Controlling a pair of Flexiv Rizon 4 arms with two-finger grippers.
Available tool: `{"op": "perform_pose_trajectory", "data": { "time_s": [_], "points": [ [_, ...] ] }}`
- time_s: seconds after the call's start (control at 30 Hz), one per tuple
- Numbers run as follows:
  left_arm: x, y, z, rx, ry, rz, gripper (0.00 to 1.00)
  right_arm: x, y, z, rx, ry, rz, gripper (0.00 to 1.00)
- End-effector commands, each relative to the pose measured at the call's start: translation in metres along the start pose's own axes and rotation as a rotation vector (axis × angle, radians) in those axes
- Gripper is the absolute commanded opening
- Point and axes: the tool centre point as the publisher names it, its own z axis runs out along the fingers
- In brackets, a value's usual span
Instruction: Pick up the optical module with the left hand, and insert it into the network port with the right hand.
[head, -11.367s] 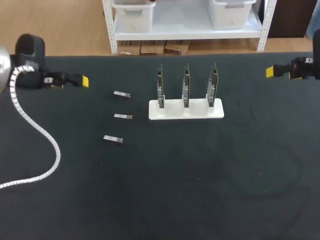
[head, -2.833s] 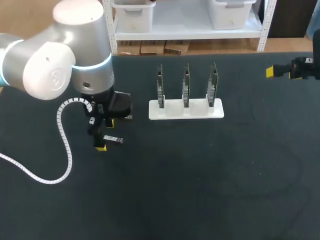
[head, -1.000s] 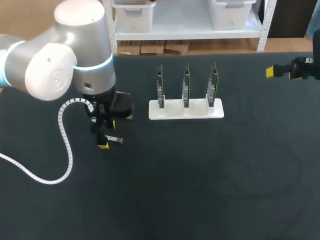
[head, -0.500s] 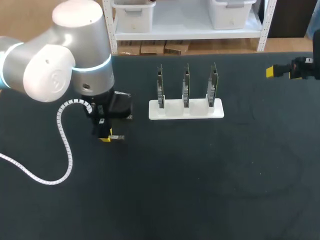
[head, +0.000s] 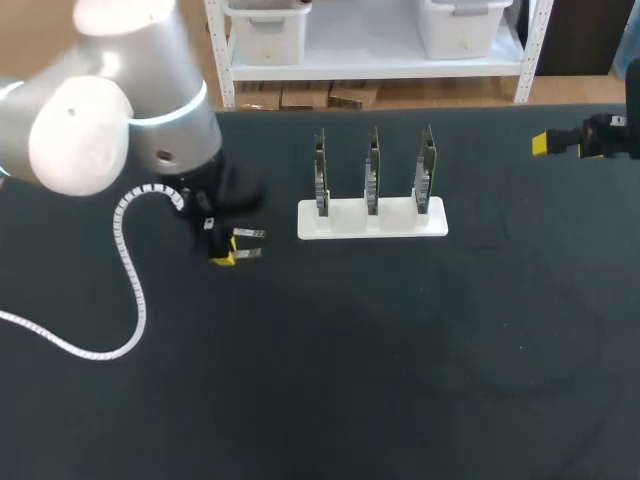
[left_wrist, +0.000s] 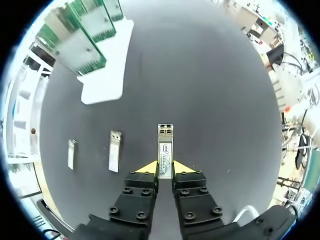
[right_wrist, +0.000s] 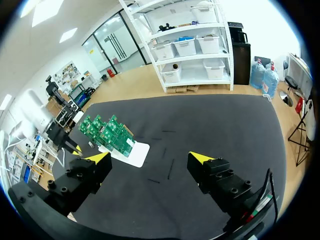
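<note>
On the black counter's (head: 400, 350) left, our left fingers (left_wrist: 149, 168) pinch the small silver optical module (left_wrist: 165, 149); right fingers (right_wrist: 98, 159) gape wide, handoff and insertion not done yet.

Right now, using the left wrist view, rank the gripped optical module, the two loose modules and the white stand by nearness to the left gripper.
1. gripped optical module, between the left gripper's fingers.
2. nearer loose module, lying beside the gripper.
3. farther loose module, just beyond that one.
4. white stand, farthest, ahead on the table.
</note>
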Motion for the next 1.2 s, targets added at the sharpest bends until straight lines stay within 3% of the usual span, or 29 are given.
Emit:
{"op": "perform_pose_trajectory", "data": {
  "time_s": [0.03,0.33,0.8,1.07,1.2],
  "points": [
    [-0.001,-0.009,-0.015,-0.031,-0.062,-0.007,0.0,0.0,0.001,-0.001,0.003,0.001,0.0,1.0],
    [-0.032,-0.005,-0.048,-0.062,-0.264,-0.058,0.0,0.0,0.001,-0.001,0.003,0.001,0.0,1.0],
    [-0.082,0.004,-0.119,-0.176,-0.575,-0.035,0.0,0.0,0.001,-0.001,0.003,0.001,0.0,1.0],
    [-0.108,0.012,-0.143,-0.221,-0.685,-0.041,0.0,0.0,0.001,-0.001,0.003,0.001,0.0,1.0],
    [-0.117,0.012,-0.156,-0.252,-0.705,0.013,0.0,0.0,0.001,-0.001,0.003,0.001,0.0,1.0]
  ]
}}
